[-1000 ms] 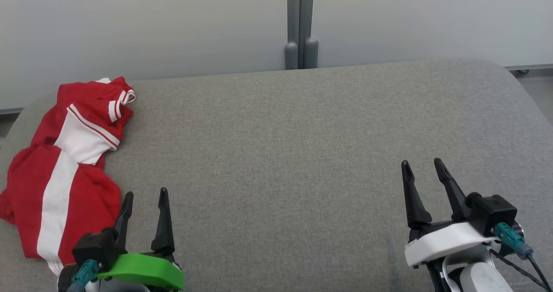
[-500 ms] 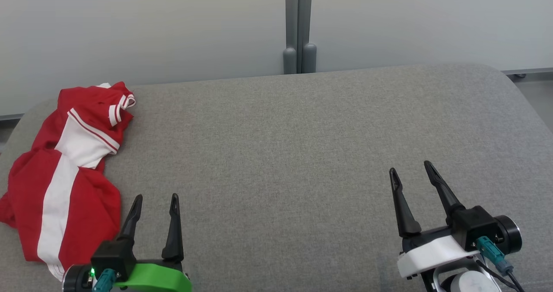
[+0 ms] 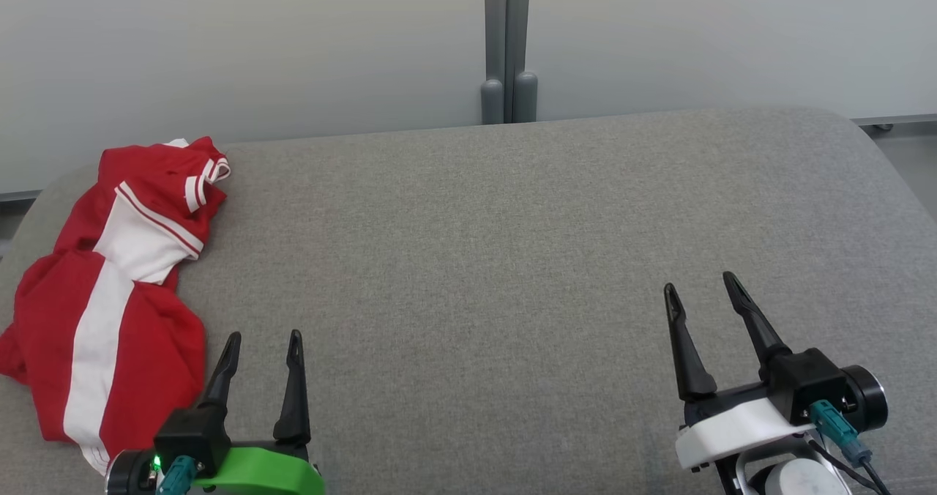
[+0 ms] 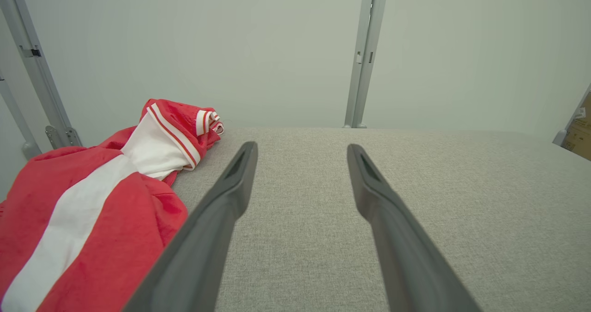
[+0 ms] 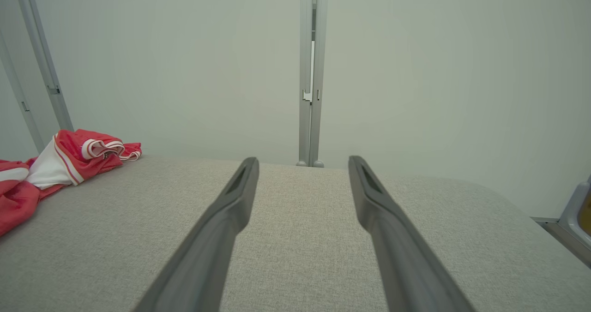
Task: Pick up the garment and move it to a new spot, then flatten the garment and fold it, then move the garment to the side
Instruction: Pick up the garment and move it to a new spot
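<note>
Both arms nudged inward, now parked. Left gripper [image 3: 264, 333] and right gripper [image 3: 699, 280] are spread wide and empty, staged for pickup. Red-and-white jersey [image 3: 110, 290] lies crumpled at the bench [image 3: 476, 261] left edge, just beside the left gripper.

Garment [image 4: 115, 238] cut off by left wrist view's left and bottom edges, crumpled underside hidden, type unclear

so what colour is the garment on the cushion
The garment is red with a broad white stripe and white-striped trim, clearest in the head view.
</note>
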